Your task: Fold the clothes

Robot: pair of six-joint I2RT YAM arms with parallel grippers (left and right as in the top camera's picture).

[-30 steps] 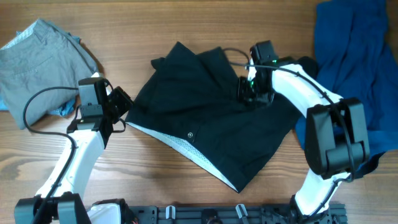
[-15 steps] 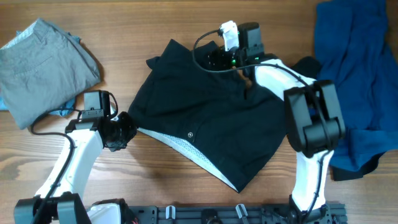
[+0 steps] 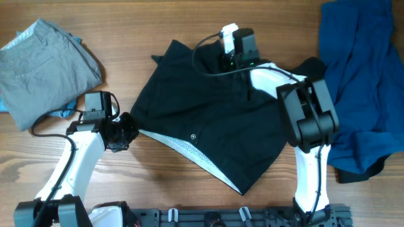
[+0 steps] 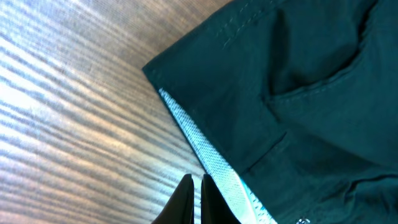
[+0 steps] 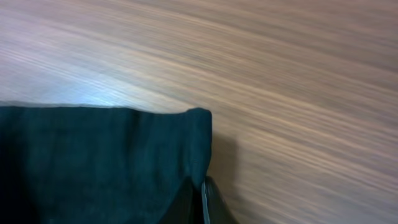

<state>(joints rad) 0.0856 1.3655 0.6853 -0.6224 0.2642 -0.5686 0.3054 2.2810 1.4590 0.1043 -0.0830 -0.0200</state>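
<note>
The black shorts [image 3: 208, 120] lie spread in the middle of the table, with the white-lined waistband [image 3: 183, 146] facing the near left. My left gripper [image 3: 126, 130] sits at the waistband's left corner. In the left wrist view it [image 4: 194, 198] is shut and empty, over bare wood just beside the white lining [image 4: 205, 155]. My right gripper [image 3: 228, 61] is at the shorts' far edge. In the right wrist view it [image 5: 200, 202] is shut on the black hem [image 5: 124, 149] near its corner.
Folded grey shorts [image 3: 38, 60] lie at the far left. A rumpled blue garment [image 3: 360, 69] covers the far right, beside the right arm. Bare wood [image 3: 158, 183] shows along the near edge.
My right gripper has swung from the shorts' right side to their far edge, and the cloth there now lies flatter. My left gripper has dropped nearer, to the waistband corner.
</note>
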